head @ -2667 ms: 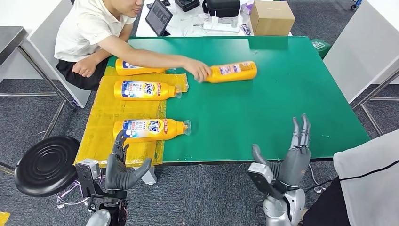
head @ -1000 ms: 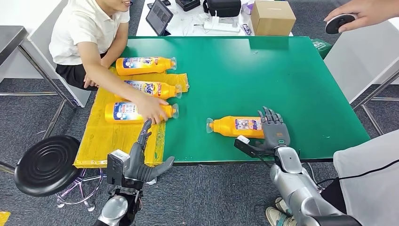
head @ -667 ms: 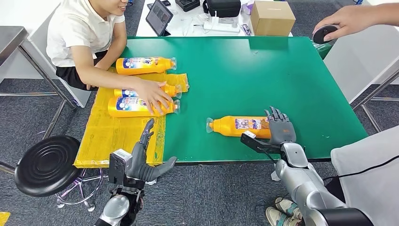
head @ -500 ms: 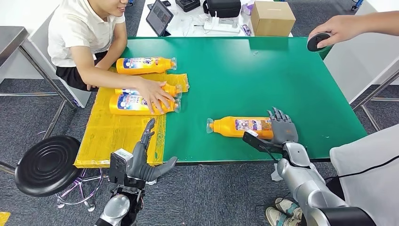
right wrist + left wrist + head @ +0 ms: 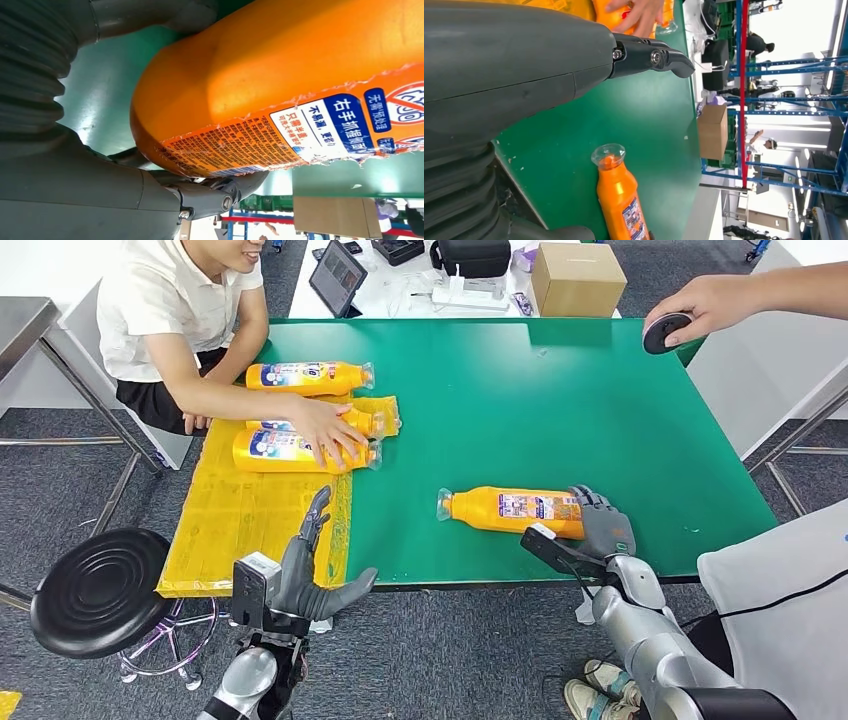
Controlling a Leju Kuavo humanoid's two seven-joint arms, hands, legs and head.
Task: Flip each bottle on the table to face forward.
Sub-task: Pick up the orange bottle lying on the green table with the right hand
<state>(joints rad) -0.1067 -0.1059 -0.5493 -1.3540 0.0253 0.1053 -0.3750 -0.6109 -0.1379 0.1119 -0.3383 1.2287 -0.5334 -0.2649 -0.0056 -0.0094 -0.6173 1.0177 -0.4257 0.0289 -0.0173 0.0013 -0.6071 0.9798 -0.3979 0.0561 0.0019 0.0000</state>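
Lying on its side near the robot's edge of the green surface [image 5: 600,400], the orange bottle [image 5: 505,509] runs its long axis across the robot's front, clear cap toward the yellow sheet [image 5: 225,510] and flat base toward the right robot hand [image 5: 603,527]. That hand is wrapped around the base end, thumb under on the robot's side and fingers [image 5: 592,502] over the top; the right wrist view shows the bottle's body [image 5: 280,85] cradled between thumb and fingers, with the small-print label showing. So the grip sits at the very end of the long axis, and I judge a roll about that axis is what would bring the front label round. The left robot hand [image 5: 305,575] hangs off the surface's near edge beside the yellow sheet, fingers spread and holding nothing, well away from this bottle. Three more bottles [image 5: 305,377] lie on the yellow sheet under a person's hand [image 5: 330,432], far nearer the left robot hand.
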